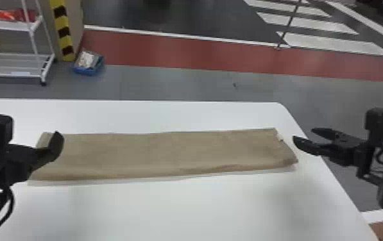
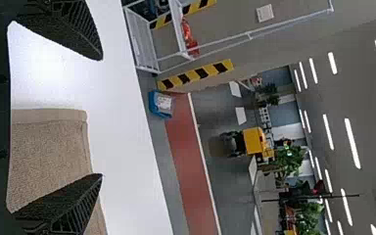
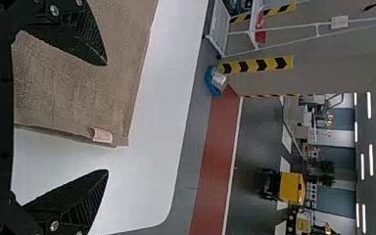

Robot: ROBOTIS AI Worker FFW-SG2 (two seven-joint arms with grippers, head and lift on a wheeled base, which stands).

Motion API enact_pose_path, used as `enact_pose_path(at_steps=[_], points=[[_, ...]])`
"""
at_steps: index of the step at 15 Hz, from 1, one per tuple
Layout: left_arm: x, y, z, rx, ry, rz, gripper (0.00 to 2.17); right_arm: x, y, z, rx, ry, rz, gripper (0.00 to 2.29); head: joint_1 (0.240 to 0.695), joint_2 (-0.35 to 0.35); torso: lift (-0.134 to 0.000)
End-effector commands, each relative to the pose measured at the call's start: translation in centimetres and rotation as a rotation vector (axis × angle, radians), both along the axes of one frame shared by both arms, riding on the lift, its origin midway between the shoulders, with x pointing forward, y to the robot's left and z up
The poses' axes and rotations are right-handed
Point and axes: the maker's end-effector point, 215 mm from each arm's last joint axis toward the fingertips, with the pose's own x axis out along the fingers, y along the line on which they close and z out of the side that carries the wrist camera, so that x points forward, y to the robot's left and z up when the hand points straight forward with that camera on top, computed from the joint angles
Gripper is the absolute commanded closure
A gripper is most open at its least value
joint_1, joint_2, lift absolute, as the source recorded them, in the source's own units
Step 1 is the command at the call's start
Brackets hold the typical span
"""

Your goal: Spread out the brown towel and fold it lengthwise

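Note:
The brown towel [image 1: 168, 153] lies on the white table as a long, narrow folded strip running left to right, with a thin pale edge along its near side. My left gripper [image 1: 54, 145] is over the towel's left end. In the left wrist view the left gripper [image 2: 102, 117] is open, with the towel's end [image 2: 49, 156] seen between and behind its fingers. Off the towel's right end is my right gripper [image 1: 302, 137], its fingers spread. The right wrist view has the right gripper [image 3: 107, 117] open, and a small tag [image 3: 102, 135] at the towel's corner [image 3: 120, 139].
The white table [image 1: 200, 208] has its far edge beyond the towel and its right edge below the right gripper. On the floor past it stand a white rack [image 1: 14, 64] and a blue bin [image 1: 88, 64].

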Motion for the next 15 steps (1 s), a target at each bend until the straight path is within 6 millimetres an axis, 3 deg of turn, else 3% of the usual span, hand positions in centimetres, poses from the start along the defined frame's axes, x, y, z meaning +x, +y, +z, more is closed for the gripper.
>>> enact_pose_path(at_steps=[1,4,8,15], points=[[0.1,0.9,0.3,-0.077,0.008,0.001,0.04,-0.5,-1.8,1.1,0.079,-0.036,-0.023,0.11,0.695,-0.237,-0.124],[0.5,1.3,0.8,-0.162,0.009,-0.017,0.03,-0.8,-3.4,2.2,0.238,-0.072,-0.02,0.11,0.695,-0.248,-0.124],[1.4,2.5,0.6,-0.21,0.027,-0.014,0.04,-0.3,-2.9,2.4,0.294,-0.059,0.034,0.11,0.695,-0.256,-0.124],[1.0,5.6,-2.9,-0.228,0.151,0.036,0.04,0.6,-3.3,0.6,0.24,-0.007,0.023,0.22,0.695,-0.22,-0.124]])
